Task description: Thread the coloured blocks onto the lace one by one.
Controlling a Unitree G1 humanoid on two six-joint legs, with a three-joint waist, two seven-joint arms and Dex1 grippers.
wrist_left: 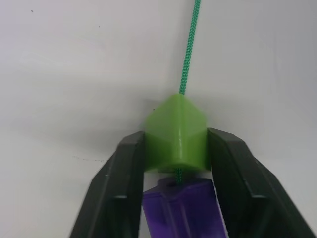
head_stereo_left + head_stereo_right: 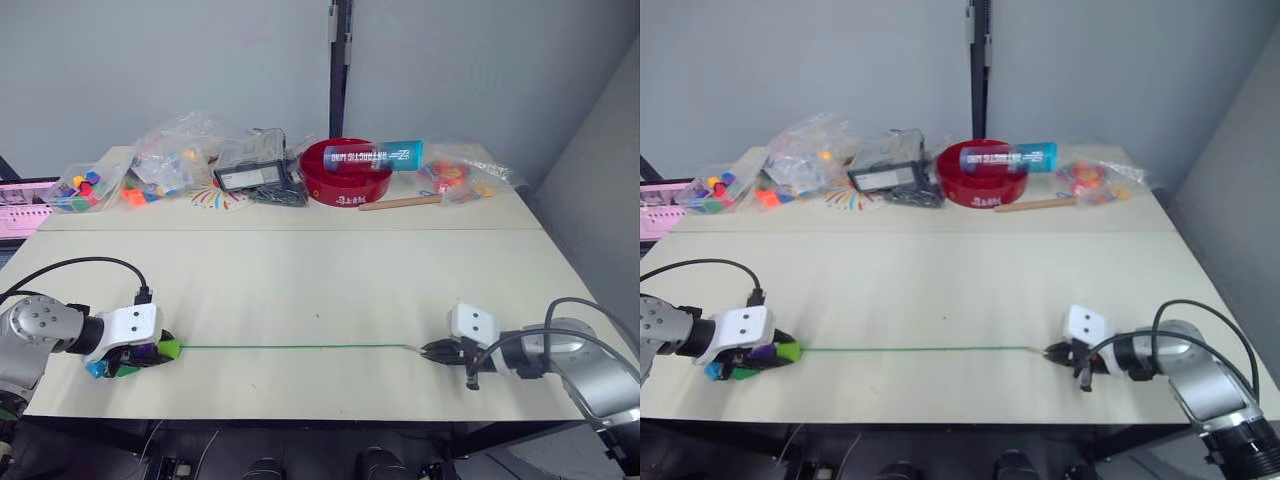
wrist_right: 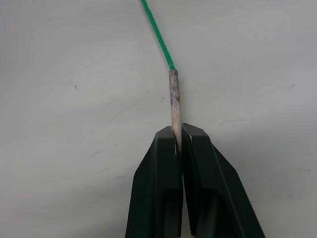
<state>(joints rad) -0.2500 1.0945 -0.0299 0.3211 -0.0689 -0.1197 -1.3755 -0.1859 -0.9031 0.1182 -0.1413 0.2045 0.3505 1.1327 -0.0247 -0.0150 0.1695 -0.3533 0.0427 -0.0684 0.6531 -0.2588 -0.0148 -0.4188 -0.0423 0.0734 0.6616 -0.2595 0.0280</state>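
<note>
The light green block point(image 1: 176, 141) is between the left gripper's point(image 2: 150, 350) fingers, a purple block point(image 1: 179, 208) just behind it on the lace point(image 2: 290, 347). The lace's pale tip point(image 3: 174, 99) is pinched by the right gripper point(image 2: 437, 350). Other blocks are possibly bunched behind.

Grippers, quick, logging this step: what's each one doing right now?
Left gripper: opening around the light green block, threaded on the lace.
Right gripper: shut on the lace's tip.
</note>
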